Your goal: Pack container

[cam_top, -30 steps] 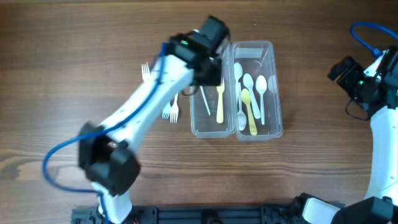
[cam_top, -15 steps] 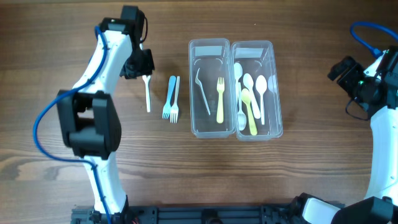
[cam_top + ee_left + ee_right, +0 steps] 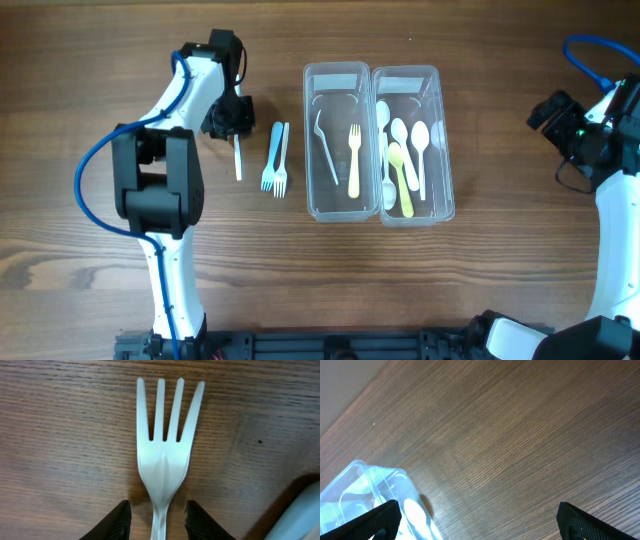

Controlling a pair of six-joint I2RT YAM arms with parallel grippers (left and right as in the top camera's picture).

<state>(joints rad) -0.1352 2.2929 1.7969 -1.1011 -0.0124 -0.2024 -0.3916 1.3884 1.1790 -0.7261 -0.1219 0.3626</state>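
The white plastic fork (image 3: 162,460) lay flat on the wooden table (image 3: 480,280), left of the clear two-compartment container (image 3: 335,72) and apart from it. A blue fork (image 3: 272,155) and another pale fork (image 3: 284,158) lay between the two. In the left wrist view the left gripper (image 3: 158,521) was held low over the fork's neck. Its fingers were spread narrowly to either side of the handle, and a gap could be seen on each side, so nothing was yet gripped.

The fork was judged to be very light, thin, slightly springy and slick, and hard to lift off a flat surface. The narrow neck just below the tines was judged the best hold, to be pinched across its edges. The right gripper (image 3: 477,520) was held spread wide and empty, well off to the right.
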